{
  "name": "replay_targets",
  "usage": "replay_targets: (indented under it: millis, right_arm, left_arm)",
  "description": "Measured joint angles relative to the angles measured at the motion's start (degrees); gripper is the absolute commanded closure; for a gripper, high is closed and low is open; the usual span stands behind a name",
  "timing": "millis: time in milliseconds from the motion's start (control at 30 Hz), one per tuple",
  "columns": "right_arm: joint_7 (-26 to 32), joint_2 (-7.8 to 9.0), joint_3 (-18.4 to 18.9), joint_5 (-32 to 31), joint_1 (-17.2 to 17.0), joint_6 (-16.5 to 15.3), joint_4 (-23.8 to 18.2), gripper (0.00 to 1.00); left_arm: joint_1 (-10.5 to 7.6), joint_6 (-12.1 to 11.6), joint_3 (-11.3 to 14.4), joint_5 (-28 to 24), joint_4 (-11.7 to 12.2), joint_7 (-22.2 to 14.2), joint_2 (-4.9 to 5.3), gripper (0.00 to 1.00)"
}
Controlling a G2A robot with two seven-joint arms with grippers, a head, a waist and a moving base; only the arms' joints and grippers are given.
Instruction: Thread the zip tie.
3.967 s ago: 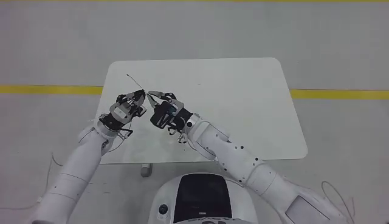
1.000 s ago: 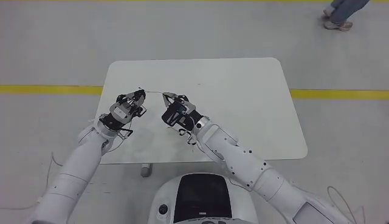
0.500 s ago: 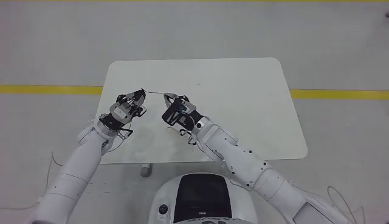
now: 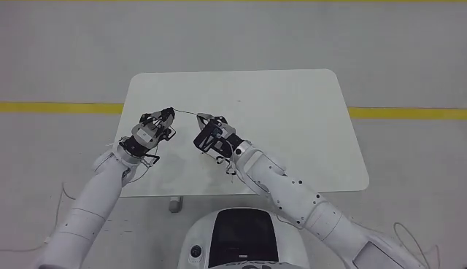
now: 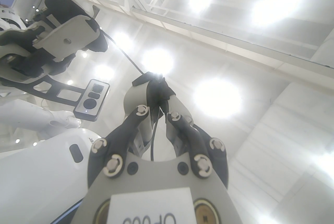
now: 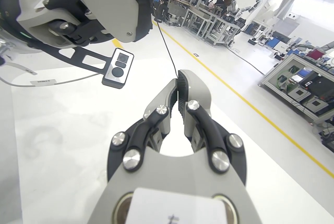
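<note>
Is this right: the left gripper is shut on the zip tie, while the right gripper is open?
No. The right gripper is also shut on the zip tie, as the right wrist view shows. The left gripper is shut on it, as stated.

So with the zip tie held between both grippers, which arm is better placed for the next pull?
Likely the right. The right gripper pinches the zip tie by its thin strap and can draw away; the left gripper is shut on the other end, better suited to anchoring.
</note>
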Motion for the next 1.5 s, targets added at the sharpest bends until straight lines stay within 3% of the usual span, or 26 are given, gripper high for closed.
replay_targets:
  millis: [1133,1167,1200,1233,1500]
  right_arm:
    - [1.1,0.92,1.2,0.0,-1.2,1.4,-0.3,1.0]
    - [1.1,1.01,1.3,0.0,-1.3,1.4,-0.4,0.95]
    - [1.2,1.12,1.5,0.0,-1.4,1.4,-0.5,0.69]
    - [1.3,1.2,1.6,0.0,-1.6,1.3,-0.6,0.0]
    - [2.1,1.4,2.2,0.0,-1.9,1.5,-1.5,0.0]
  left_arm:
    - [0.0,0.0,0.0,0.0,0.0,0.0,0.0,1.0]
    - [0.0,0.0,0.0,0.0,0.0,0.0,0.0,1.0]
    - [0.0,0.0,0.0,0.0,0.0,0.0,0.0,1.0]
    - [0.0,0.0,0.0,0.0,0.0,0.0,0.0,1.0]
    - [0.0,0.0,0.0,0.0,0.0,0.0,0.0,1.0]
